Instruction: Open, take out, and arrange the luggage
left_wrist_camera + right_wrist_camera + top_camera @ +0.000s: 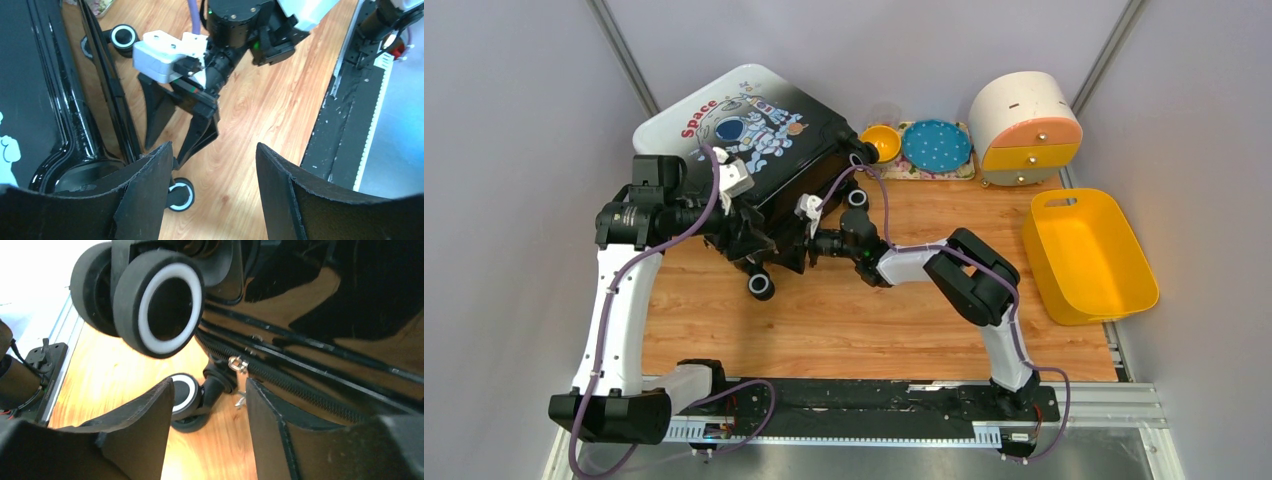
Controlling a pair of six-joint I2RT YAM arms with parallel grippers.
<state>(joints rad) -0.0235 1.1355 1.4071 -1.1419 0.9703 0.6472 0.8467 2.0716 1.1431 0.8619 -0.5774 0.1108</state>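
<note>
One task item: the large silver-white hard-shell suitcase (pixel 754 125) with astronaut and red "Space" print. It lies printed side up on the far-left part of the wooden table (pixel 874 310), wheel end nearest the arms, lid running to the back corner.

Handling, judged: rigid, glossy, likely slippery and bulky, too wide to pinch across. The black wheels with white rings (pixel 160 300) could let it roll if shoved.

Best hold is probably the small metal zipper pull (pixel 237 363) on the black zipper track (pixel 300 385) near the wheels, with the shell rim for bracing.

On the left gripper (pixel 214 147) the jaws are wide apart with nothing between them. One finger sits at the case's black rim; contact can't be confirmed.

On the right gripper (pixel 210 382) the jaws are apart and empty, with the zipper pull just ahead and untouched.
</note>
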